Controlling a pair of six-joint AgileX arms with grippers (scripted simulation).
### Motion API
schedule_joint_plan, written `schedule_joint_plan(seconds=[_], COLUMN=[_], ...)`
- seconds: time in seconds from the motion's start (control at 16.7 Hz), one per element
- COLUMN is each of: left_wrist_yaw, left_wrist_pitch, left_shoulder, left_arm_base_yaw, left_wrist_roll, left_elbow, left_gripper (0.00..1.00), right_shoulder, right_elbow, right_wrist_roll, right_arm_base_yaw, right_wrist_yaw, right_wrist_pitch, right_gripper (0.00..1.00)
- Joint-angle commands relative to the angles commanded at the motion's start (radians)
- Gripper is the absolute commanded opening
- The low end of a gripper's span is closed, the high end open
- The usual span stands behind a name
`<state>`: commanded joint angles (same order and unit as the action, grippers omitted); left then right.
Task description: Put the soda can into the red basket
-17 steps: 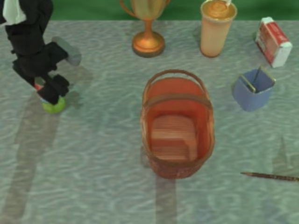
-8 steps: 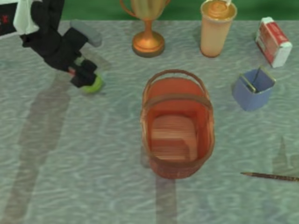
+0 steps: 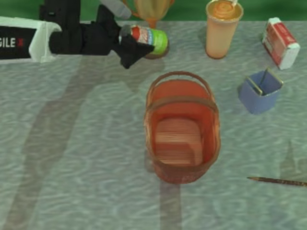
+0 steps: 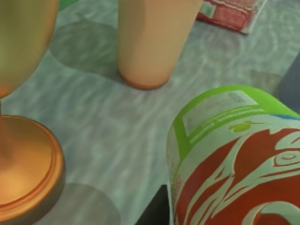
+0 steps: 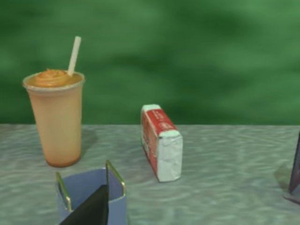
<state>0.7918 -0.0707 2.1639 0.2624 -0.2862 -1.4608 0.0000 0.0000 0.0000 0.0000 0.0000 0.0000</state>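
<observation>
From the far left the left arm reaches across the back of the table, and the left gripper [image 3: 128,48] is clamped on the soda can [image 3: 149,39], which is carried on its side, silver top toward the gripper and lime-green end pointing right. The can hangs over the far part of the table, in front of the gold trophy [image 3: 152,9] and partly hiding its base, just beyond the far rim of the red basket [image 3: 212,125] and a little to its left, not over the opening. In the left wrist view the can [image 4: 234,159] fills the near corner, its green end toward the trophy's base [image 4: 26,164] and the orange cup [image 4: 152,40].

The basket stands upright at the middle of the table, its handle arching across the far half. Farther right at the back is the orange cup [image 3: 223,29] with a straw, then the red-and-white carton [image 3: 281,43] lying near the right edge. Nearer than the carton sits the small blue bucket [image 3: 259,92]. A pencil [image 3: 277,180] lies at the near right. The right gripper is out of sight in the top view.
</observation>
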Motion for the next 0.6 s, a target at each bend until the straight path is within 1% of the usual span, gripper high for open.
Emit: schedule_joint_plan(seconds=[0.18,0.36,0.48,0.6], left_wrist_yaw=[0.187,0.339,0.411,0.454], left_wrist_pitch=[-0.286,-0.505,-0.599,-0.651], left_shoulder=[-0.054,-0.111,-0.143,-0.164], left_arm_base_yaw=[0.031,0.057,0.069,0.076], left_wrist_roll=[0.105,0.185,0.219,0.238], left_elbow=[0.101,0.181,0.216,0.235], left_gripper=[0.00,0.00,0.00,0.00], right_shoulder=[0.000,0.000,0.000,0.000], right_elbow=[0.000,0.000,0.000,0.000], right_wrist_roll=[0.000,0.000,0.000,0.000], right_arm_base_yaw=[0.000,0.000,0.000,0.000], right_wrist_yaw=[0.000,0.000,0.000,0.000], right_wrist_pitch=[0.000,0.000,0.000,0.000], right_gripper=[1.00,1.00,1.00,1.00])
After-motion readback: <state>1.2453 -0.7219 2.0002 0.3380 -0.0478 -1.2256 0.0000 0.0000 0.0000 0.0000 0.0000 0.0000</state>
